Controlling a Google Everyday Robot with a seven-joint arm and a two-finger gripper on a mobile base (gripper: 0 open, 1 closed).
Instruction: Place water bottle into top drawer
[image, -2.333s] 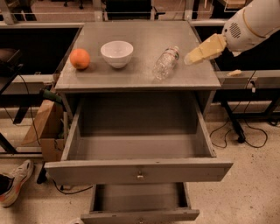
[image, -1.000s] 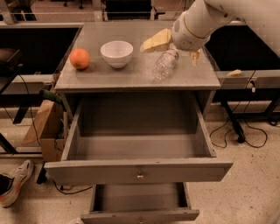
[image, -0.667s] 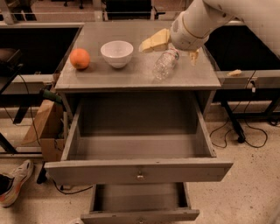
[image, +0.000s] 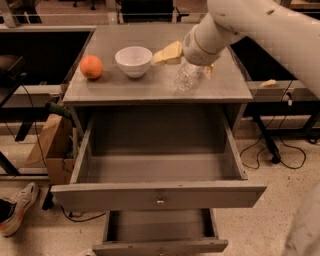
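The water bottle (image: 185, 78) lies on its side on the grey cabinet top (image: 125, 85), right of centre; only its lower end shows below my arm. My gripper (image: 188, 62) is down over the bottle's far end. One yellowish finger (image: 168, 53) is on the bottle's left and the other (image: 208, 70) on its right, spread apart and not closed on it. The top drawer (image: 159, 194) is pulled wide open below the cabinet top, its inside bare, with a small metal knob at its front centre.
A white bowl (image: 133, 60) and an orange (image: 91, 67) sit on the cabinet top left of the bottle. A narrower lower drawer (image: 159, 245) is also open. A cardboard box (image: 47, 147) and a shoe (image: 17, 207) are on the floor at the left, cables at the right.
My arm swung in from the right side of the cabinet to over the bottle, and the fingers now straddle it. The bottle, bowl and orange have not moved.
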